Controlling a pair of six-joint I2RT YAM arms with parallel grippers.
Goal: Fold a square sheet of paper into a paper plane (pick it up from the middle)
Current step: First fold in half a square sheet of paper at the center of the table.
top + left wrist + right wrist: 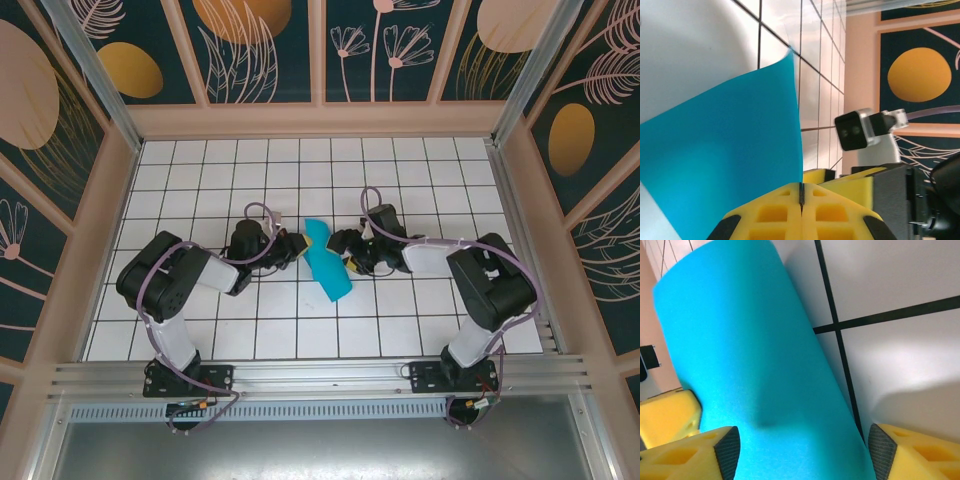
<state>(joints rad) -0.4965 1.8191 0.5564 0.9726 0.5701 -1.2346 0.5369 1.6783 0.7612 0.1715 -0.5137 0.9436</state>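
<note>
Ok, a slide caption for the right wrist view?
Open right gripper straddling curled teal paper over the white tiled table.

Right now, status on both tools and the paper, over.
Left tool shut on sheet edge. Right tool open, straddling sheet. Sheet curled up between them. No obstruction seen.

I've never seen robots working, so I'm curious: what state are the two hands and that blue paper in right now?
sheet of paper: bent into a curve between the two hands, not yet a plane.
left hand: shut, apparently pinching the sheet's edge.
right hand: open, with one finger on each side of the sheet, not gripping it.
</note>
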